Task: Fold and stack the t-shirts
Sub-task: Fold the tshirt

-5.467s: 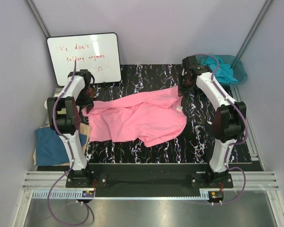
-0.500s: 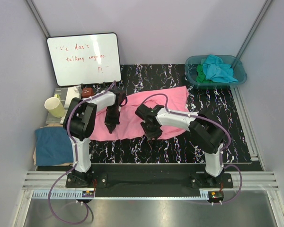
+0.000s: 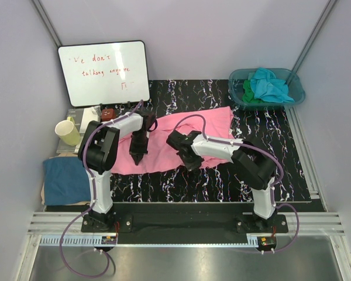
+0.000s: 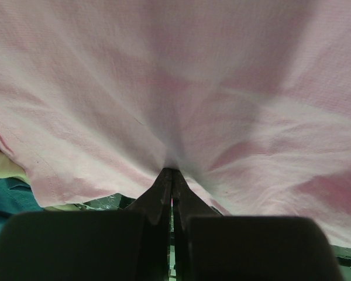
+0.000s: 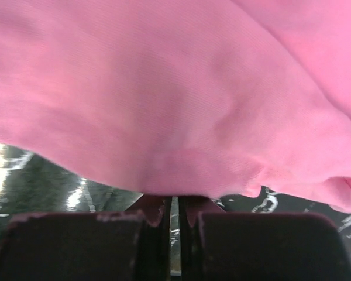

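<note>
A bright pink t-shirt (image 3: 161,146) lies spread across the black marbled table (image 3: 269,170). At its near left hem, my left gripper (image 3: 136,159) is shut on the cloth; in the left wrist view the closed jaws (image 4: 171,172) pinch a puckered fold of the pink shirt (image 4: 175,88). My right gripper (image 3: 191,164) is at the near hem's middle. In the right wrist view it (image 5: 174,199) is shut on the edge of the pink shirt (image 5: 175,88), its tips hidden under the cloth. A turquoise t-shirt (image 3: 269,85) and a green one (image 3: 247,93) lie in the basin. A dark blue t-shirt (image 3: 64,178) lies at the left.
The translucent teal basin (image 3: 297,96) stands at the table's far right corner. A whiteboard (image 3: 103,73) leans at the back left, with a pale yellow mug (image 3: 67,132) in front of it. The dark blue shirt rests off the table's left edge.
My right gripper has shut on the pink shirt's near hem. Since several seconds ago both arms came from the shirt's far corners to its near edge, and the shirt lies flatter.
</note>
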Robot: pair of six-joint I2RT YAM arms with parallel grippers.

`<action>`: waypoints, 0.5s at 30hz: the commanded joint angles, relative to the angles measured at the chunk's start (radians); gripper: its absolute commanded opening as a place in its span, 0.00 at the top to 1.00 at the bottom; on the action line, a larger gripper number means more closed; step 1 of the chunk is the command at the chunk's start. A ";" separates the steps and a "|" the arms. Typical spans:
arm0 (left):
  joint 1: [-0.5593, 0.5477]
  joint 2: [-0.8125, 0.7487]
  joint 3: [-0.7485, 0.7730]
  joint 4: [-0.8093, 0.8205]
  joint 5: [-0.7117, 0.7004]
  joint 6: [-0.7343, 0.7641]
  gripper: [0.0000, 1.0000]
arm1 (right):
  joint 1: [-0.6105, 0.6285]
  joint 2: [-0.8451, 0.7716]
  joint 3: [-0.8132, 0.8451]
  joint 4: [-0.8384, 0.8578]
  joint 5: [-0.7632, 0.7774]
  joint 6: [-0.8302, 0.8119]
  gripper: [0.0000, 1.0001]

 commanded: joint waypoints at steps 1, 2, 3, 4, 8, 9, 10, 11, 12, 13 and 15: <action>-0.001 0.061 -0.031 0.095 0.043 -0.031 1.00 | 0.003 -0.092 -0.061 -0.072 0.117 -0.007 1.00; -0.001 0.061 -0.030 0.095 0.041 -0.032 1.00 | 0.003 -0.126 -0.079 -0.083 0.112 0.007 1.00; -0.001 0.063 -0.031 0.095 0.040 -0.034 1.00 | 0.003 -0.143 -0.086 -0.098 0.101 0.015 1.00; -0.001 0.064 -0.030 0.093 0.035 -0.034 1.00 | 0.003 -0.181 -0.093 -0.125 0.097 0.031 1.00; -0.001 0.076 -0.016 0.092 0.029 -0.028 1.00 | 0.003 -0.268 -0.109 -0.213 0.077 0.064 1.00; -0.001 0.078 -0.011 0.090 0.028 -0.029 1.00 | 0.003 -0.285 -0.109 -0.233 0.074 0.070 1.00; -0.001 0.081 -0.007 0.087 0.028 -0.028 1.00 | 0.003 -0.317 -0.106 -0.271 0.068 0.076 1.00; -0.001 0.086 0.004 0.084 0.028 -0.028 1.00 | 0.003 -0.333 -0.097 -0.288 0.059 0.076 1.00; -0.001 0.090 0.009 0.081 0.028 -0.026 1.00 | 0.004 -0.348 -0.089 -0.332 0.051 0.081 1.00; -0.001 0.095 0.013 0.077 0.026 -0.023 1.00 | 0.003 -0.373 -0.083 -0.354 0.042 0.084 1.00; -0.001 0.104 0.028 0.069 0.025 -0.020 1.00 | 0.003 -0.393 -0.064 -0.420 0.019 0.088 1.00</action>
